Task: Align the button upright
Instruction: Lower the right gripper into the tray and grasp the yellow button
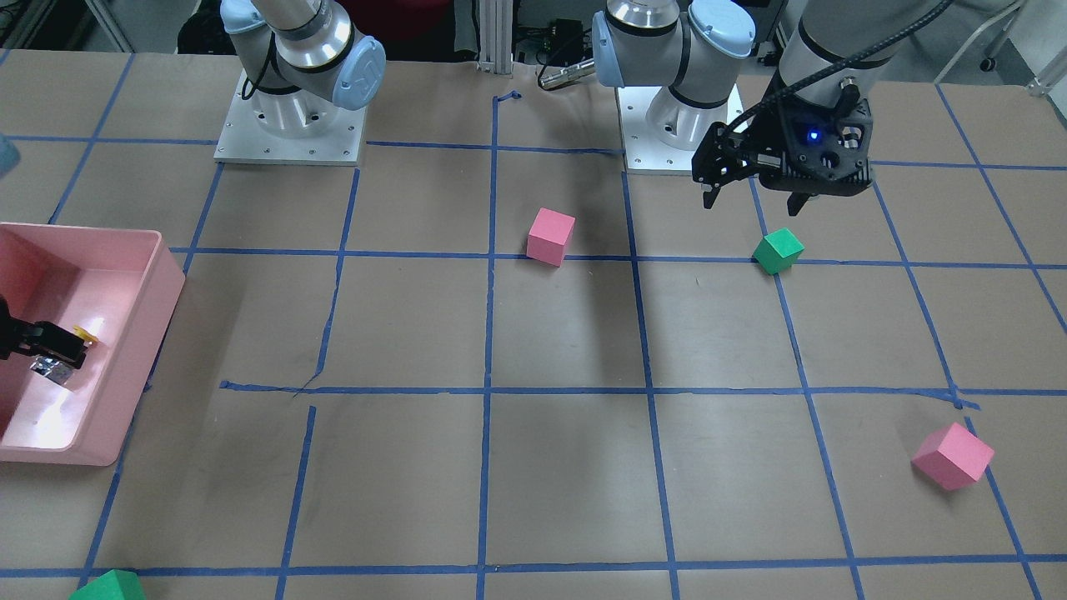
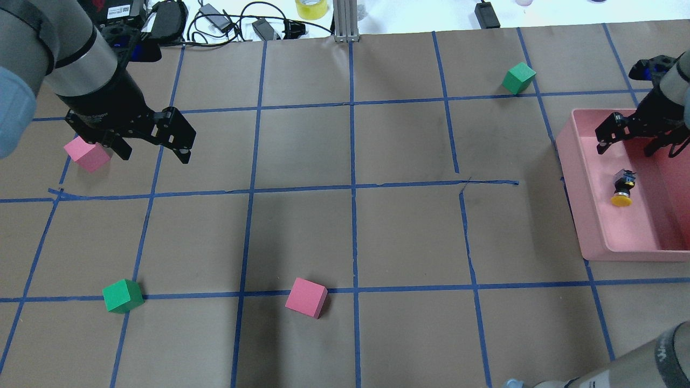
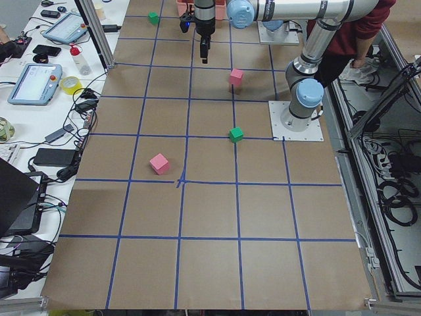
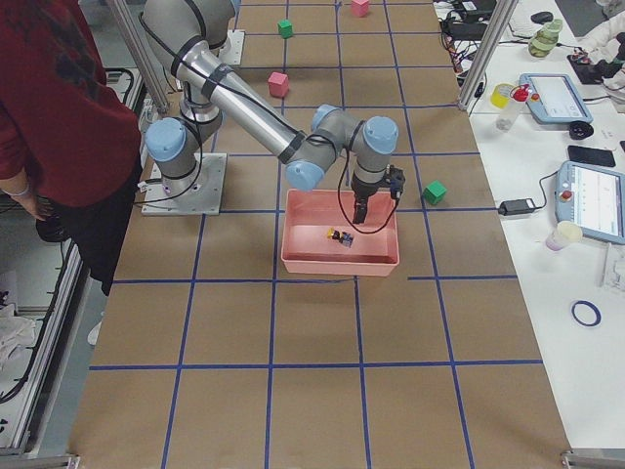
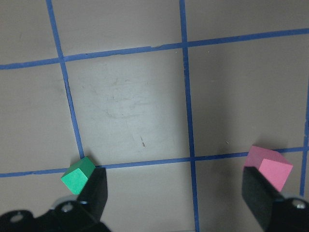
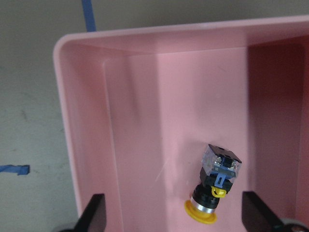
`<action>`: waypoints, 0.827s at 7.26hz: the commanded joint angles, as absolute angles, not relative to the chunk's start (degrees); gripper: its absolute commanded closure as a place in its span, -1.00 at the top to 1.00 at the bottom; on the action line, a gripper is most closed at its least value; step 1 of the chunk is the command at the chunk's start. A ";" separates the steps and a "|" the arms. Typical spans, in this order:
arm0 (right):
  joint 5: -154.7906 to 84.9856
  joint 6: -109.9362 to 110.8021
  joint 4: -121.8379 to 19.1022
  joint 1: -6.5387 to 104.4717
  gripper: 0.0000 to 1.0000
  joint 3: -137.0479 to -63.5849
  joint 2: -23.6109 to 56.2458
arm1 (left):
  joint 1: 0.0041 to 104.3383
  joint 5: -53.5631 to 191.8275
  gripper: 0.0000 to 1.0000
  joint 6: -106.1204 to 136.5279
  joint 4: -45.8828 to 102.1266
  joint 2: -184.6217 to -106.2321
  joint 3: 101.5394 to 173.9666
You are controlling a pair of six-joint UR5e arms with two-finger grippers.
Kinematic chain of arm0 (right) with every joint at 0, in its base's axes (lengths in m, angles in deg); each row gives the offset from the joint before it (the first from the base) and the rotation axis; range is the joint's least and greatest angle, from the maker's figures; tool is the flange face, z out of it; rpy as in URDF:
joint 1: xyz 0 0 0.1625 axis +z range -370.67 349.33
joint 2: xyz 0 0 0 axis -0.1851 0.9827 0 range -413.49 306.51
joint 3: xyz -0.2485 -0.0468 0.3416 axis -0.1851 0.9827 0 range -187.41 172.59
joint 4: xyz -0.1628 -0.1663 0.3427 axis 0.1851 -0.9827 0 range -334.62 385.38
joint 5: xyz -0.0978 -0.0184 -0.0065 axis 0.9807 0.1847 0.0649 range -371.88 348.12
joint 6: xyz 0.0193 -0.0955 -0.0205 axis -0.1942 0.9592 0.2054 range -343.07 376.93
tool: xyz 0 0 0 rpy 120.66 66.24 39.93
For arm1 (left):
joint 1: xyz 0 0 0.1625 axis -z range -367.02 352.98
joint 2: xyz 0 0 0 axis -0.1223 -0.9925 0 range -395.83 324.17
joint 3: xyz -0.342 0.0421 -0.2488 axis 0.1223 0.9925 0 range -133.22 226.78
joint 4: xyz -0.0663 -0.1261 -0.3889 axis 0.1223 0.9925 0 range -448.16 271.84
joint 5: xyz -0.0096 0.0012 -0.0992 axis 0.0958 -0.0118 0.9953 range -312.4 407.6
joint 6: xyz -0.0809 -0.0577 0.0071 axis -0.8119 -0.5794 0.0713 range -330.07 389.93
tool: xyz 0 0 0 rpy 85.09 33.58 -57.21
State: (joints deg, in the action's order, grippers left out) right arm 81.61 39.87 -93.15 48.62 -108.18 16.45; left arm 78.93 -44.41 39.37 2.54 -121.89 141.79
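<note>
Right claw (image 2: 625,147), spread, hangs above the sideways button (image 6: 216,186); the wrist view reveals its clear base.

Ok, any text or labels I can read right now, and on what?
No text is legible.
Pale print on the left arm's black wrist: too blurred.
White sticker at the overhead view's top left: too small.
Marks on the right arm's grey link: blurred.
Button: no marking visible.

Walls of the pink bin (image 6: 72,121) enclose the button (image 6: 216,186); open above
</note>
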 commanded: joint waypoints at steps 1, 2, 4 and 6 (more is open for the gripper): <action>83.22 40.05 -95.47 46.30 1.00 -110.76 15.51 | 78.93 -44.42 1.00 39.43 2.55 -121.88 141.79; 83.30 39.96 -95.47 46.20 0.99 -112.07 15.42 | 78.93 -44.42 1.00 39.43 2.55 -121.88 141.79; 82.52 39.79 -95.47 46.20 0.60 -114.89 15.42 | 78.93 -44.51 1.00 39.43 2.55 -121.88 141.88; 82.78 39.96 -95.38 46.20 -0.51 -114.99 15.42 | 78.93 -44.42 1.00 39.43 2.55 -121.88 141.79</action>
State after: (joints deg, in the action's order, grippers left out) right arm 82.67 39.88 -95.45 46.21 -114.72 15.42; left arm 78.93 -44.49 39.43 2.54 -121.88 141.81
